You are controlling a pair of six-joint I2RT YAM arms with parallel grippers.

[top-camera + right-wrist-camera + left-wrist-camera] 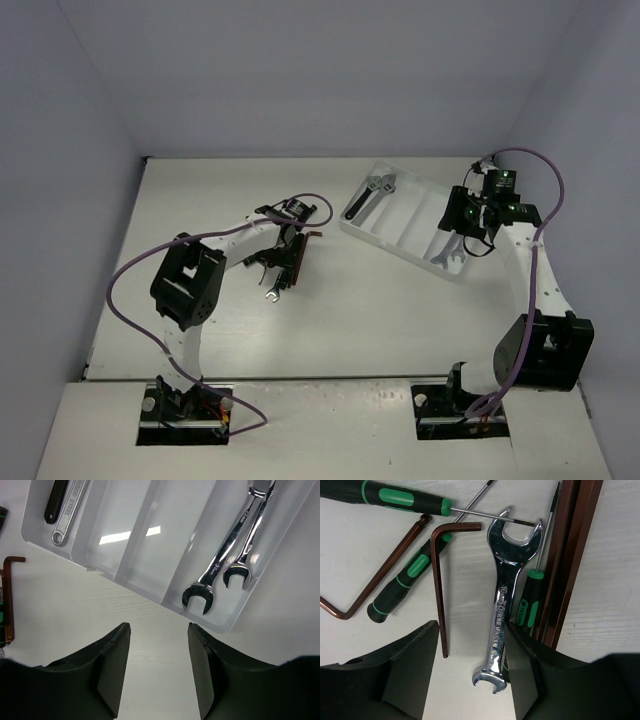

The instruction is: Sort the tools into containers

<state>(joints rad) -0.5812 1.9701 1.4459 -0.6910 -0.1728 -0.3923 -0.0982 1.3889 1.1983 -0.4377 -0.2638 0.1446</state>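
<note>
The left gripper (472,630) stands open over a tool pile on the table (610,580), jaws astride a wrench (501,605) and a hex key (438,580), clamping neither. The wrench's stamped lettering includes "16". The right gripper (159,627), open and holding nothing, hangs at the tray's (150,530) near edge. Inside, a cropped adjustable wrench (67,515) reads "STEEL". The two wrenches (225,550) in the opposite end compartment run out of frame.
</note>
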